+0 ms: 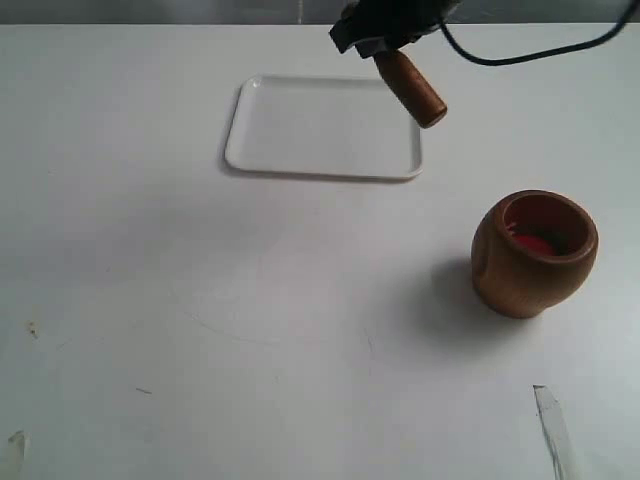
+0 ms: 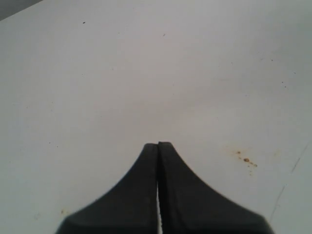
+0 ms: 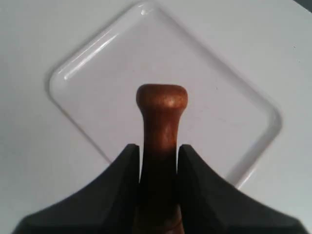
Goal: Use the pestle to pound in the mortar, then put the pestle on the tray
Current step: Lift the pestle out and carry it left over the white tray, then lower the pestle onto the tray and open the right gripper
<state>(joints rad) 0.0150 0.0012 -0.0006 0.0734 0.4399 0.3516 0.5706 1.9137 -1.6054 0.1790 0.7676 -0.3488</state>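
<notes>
Right gripper (image 3: 159, 148) clamps pestle (image 3: 162, 105), tilted, over tray (image 3: 97, 97).

The right gripper (image 3: 159, 148) clamps a reddish-brown wooden pestle (image 3: 162, 102) between two dark fingers (image 3: 127, 168), one pressed to each side of its shaft. The pestle's rounded end sticks out past the fingertips. Beneath it lies a white tray (image 3: 97, 87) with rounded corners, seen corner-on, resting on a white table (image 3: 29, 48).
</notes>
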